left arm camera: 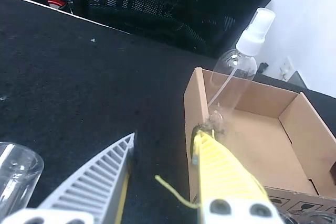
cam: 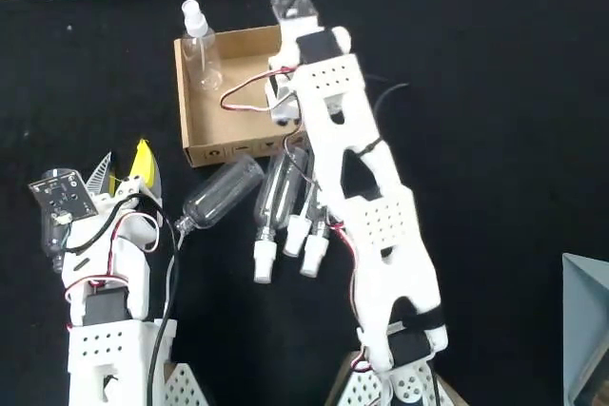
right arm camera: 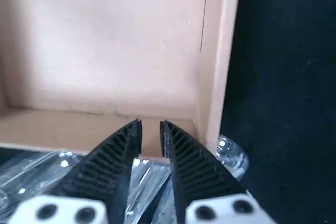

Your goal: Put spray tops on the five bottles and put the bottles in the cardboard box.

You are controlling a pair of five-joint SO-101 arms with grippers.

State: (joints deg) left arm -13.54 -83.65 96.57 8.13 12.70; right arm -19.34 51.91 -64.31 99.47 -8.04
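Ribbed black right gripper (right arm camera: 150, 125), barely parted, empty, over smooth cardboard box (right arm camera: 216, 51); left gripper (left arm camera: 165, 137) partly open, empty, near clear cylindrical bottle (left arm camera: 233, 74).

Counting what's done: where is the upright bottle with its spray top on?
In the high view the capped bottle stands upright inside the cardboard box, in its top-left corner.

Brown cardboard box (cam: 205, 125), open top, on black table (cam: 495, 92). One clear bottle (cam: 202, 56) w/ white spray top (cam: 194, 16) stands upright in box's far-left corner. Just in front of box, second bottle (cam: 221, 193) lies on its side, no white top seen. Beside it, capped bottles (cam: 278, 192) lie w/ white tops (cam: 265, 260) pointing away from box, partly hidden.
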